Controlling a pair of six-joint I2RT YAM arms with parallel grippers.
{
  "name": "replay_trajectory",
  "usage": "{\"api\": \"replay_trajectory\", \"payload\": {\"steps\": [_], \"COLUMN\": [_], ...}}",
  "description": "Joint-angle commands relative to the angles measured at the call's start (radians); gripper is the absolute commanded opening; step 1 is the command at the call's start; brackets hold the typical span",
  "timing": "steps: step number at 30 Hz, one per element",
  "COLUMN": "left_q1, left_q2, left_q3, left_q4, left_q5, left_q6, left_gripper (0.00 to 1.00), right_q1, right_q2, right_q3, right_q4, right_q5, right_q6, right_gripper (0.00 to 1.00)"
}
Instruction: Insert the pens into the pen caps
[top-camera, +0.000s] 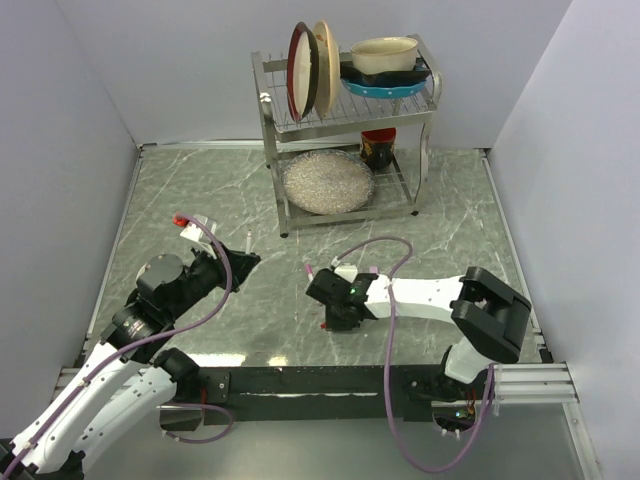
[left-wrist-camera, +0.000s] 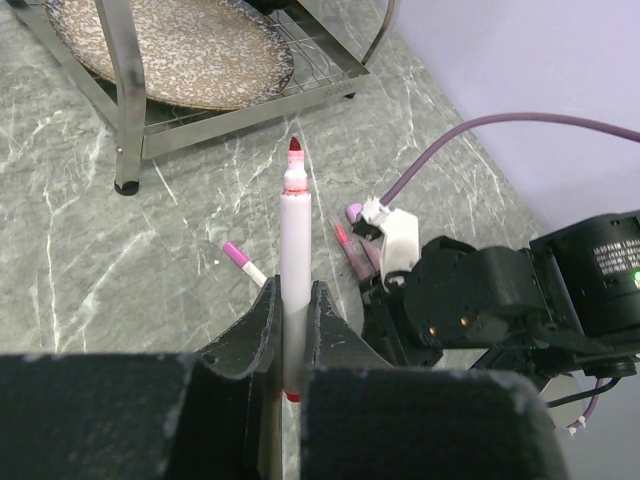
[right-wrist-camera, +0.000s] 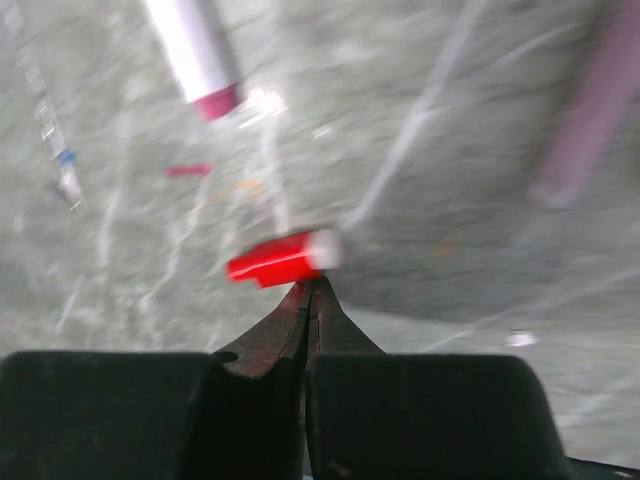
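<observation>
From above, the left hand (top-camera: 243, 261) carries a white-barrelled pen (top-camera: 247, 243) upright. Loose pens (top-camera: 312, 270) lie on the worktop (top-camera: 200, 190) off to its right, and the dish rack (top-camera: 345, 130) stands well beyond it.

Through the left wrist camera, that hand is clamped on the lower barrel of the white-barrelled pen. The pen's red tip points away from the hand and is bare. A magenta-ended pen (left-wrist-camera: 240, 258) lies on the worktop far below the fingers, slightly to their left in this view.

Through the right wrist camera, which is blurred, the right hand (right-wrist-camera: 310, 290) has its jaws closed tight. A red cap (right-wrist-camera: 280, 260) lies right at their tips. I can't tell whether the hand touches it or has pinched its edge.

The step looks to me like fetching the matching cap. Next the right hand must get a firm hold on the cap and turn its mouth toward the tip. The two then need to line up before pushing together.
</observation>
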Motion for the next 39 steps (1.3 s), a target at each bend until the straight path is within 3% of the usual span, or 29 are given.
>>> {"api": "replay_trajectory", "payload": {"steps": [1, 4, 7, 10, 11, 15, 21, 27, 39], "left_q1": [0.002, 0.002, 0.002, 0.002, 0.002, 0.002, 0.002, 0.002, 0.002], "left_q2": [0.004, 0.000, 0.003, 0.006, 0.003, -0.010, -0.039, -0.054, -0.068], "left_q3": [0.001, 0.000, 0.003, 0.004, 0.004, 0.004, -0.005, -0.007, -0.010], "left_q4": [0.016, 0.016, 0.012, 0.009, 0.010, 0.018, 0.018, 0.023, 0.026], "left_q5": [-0.002, -0.006, -0.012, -0.007, 0.001, 0.024, 0.054, 0.077, 0.103], "left_q6": [0.012, 0.012, 0.011, 0.011, 0.011, 0.015, 0.017, 0.018, 0.025], "left_gripper": [0.01, 0.01, 0.01, 0.01, 0.01, 0.01, 0.01, 0.01, 0.01], "right_q1": [-0.050, -0.060, -0.063, -0.066, -0.069, -0.075, -0.087, -0.093, -0.097], "right_q2": [-0.010, -0.045, -0.075, -0.090, -0.090, -0.070, -0.027, 0.059, 0.149], "right_q3": [0.028, 0.043, 0.074, 0.077, 0.078, 0.129, 0.198, 0.252, 0.241], "right_q4": [-0.128, -0.122, -0.175, -0.209, -0.226, -0.298, -0.363, -0.421, -0.351], "right_q5": [0.143, 0.146, 0.148, 0.099, 0.065, 0.039, 0.026, -0.007, -0.073], "right_q6": [-0.040, -0.025, 0.102, 0.253, 0.294, 0.507, 0.664, 0.719, 0.739], "right_gripper": [0.00, 0.02, 0.15, 0.35, 0.36, 0.36, 0.37, 0.38, 0.38]}}
